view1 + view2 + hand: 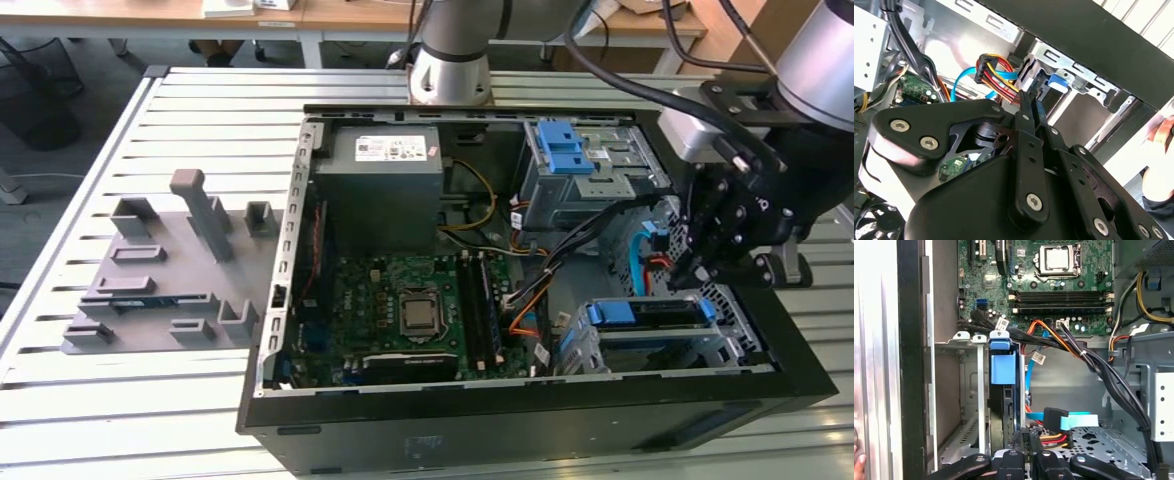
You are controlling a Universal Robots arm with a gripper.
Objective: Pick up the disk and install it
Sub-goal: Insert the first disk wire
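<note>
The slatted metal counter (160,110) carries an open black computer case (534,420), lying on its side, with a grey fixture plate (147,270) to the exterior view's left of it. Inside the case sit a grey power-supply box (380,185) and a green motherboard (400,305).

The claw (714,262) hangs over the drive cage at the case's corner on the exterior view's right. In the second wrist view its fingers (1026,107) lie close together and reach toward the cable plugs; whether they pinch anything I cannot tell.

The disk (650,315) sits in that cage, just below the claw and a little toward the exterior view's left (the claw is nearly on top of it). In the exterior view its long axis runs left to right along the case's near wall. In the first wrist view it stands edge-on in its slot, a dark slab behind a blue carrier tab (1003,362), with the claw's links directly beside its inner end.
</note>
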